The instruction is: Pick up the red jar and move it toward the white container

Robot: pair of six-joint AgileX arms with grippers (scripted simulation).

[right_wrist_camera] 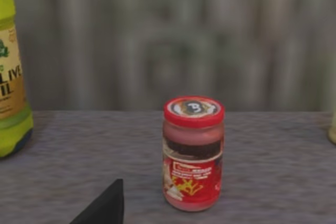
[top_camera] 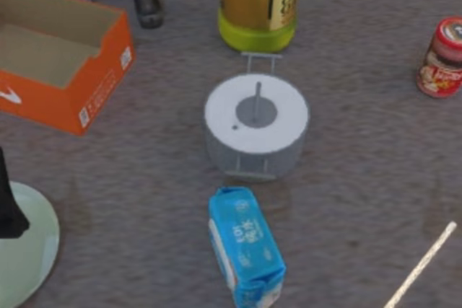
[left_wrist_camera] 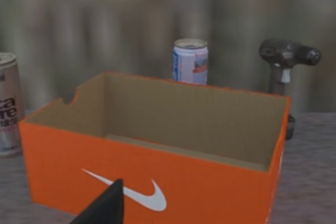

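The red jar (top_camera: pixel 442 58) stands upright on the surface (top_camera: pixel 361 178), long axis vertical, lid up, at about two o'clock from the white container (top_camera: pixel 256 129) and well apart from it. Its red-and-white label is unreadable. The yellow-green bottle (top_camera: pixel 260 3) at twelve o'clock reads "OLIVE OIL". Whether either arm's jaws are wide or narrow cannot be told.

On my left, the open orange cardboard shoebox (left_wrist_camera: pixel 157 182) bears a white swoosh logo on its side. The big yellow-green plastic bottle (right_wrist_camera: pixel 10 77) shows the letters "IVE" above "IL" on its gold label. The small red-lidded glass jar (right_wrist_camera: pixel 192 153) carries a printed label I cannot read.
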